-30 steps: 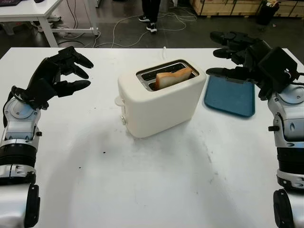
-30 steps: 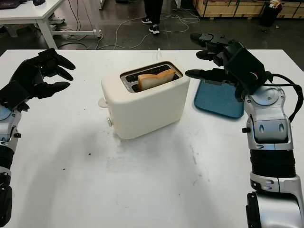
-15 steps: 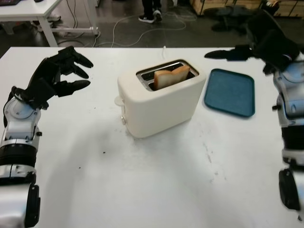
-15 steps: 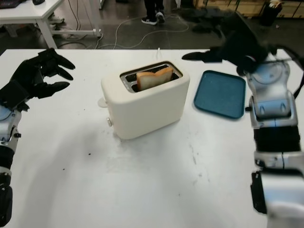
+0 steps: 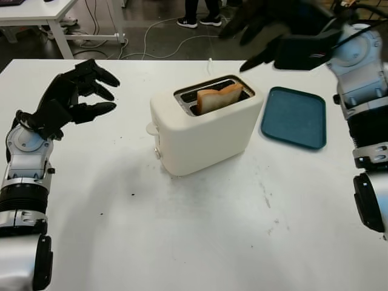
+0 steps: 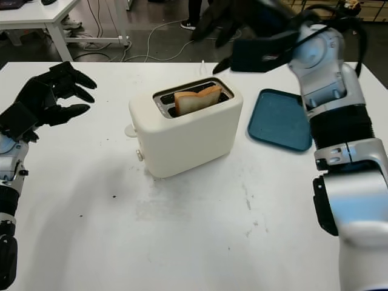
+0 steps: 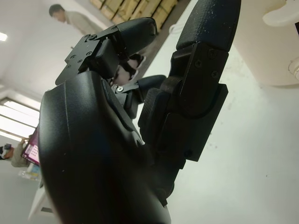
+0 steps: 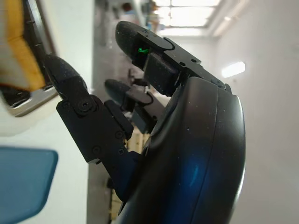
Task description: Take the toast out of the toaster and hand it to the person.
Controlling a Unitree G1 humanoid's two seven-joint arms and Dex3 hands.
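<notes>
A cream two-slot toaster (image 5: 203,130) stands in the middle of the white table. A slice of toast (image 5: 219,98) with a brown crust sticks up out of its slot, also visible as the toast (image 8: 14,51) in the right wrist view. My right hand (image 5: 267,30) is raised above the far right corner of the toaster, open and holding nothing, a little behind and above the toast. My left hand (image 5: 79,91) hovers over the table's left side, open, well apart from the toaster.
A blue tray (image 5: 294,118) lies flat on the table right of the toaster. A person's legs and shoes (image 5: 200,15) stand on the floor beyond the far table edge, among cables. Another white table (image 5: 42,15) stands at the back left.
My right hand has swung up and leftward from above the blue tray to over the toaster's far right corner. The left hand, toaster and toast have not moved.
</notes>
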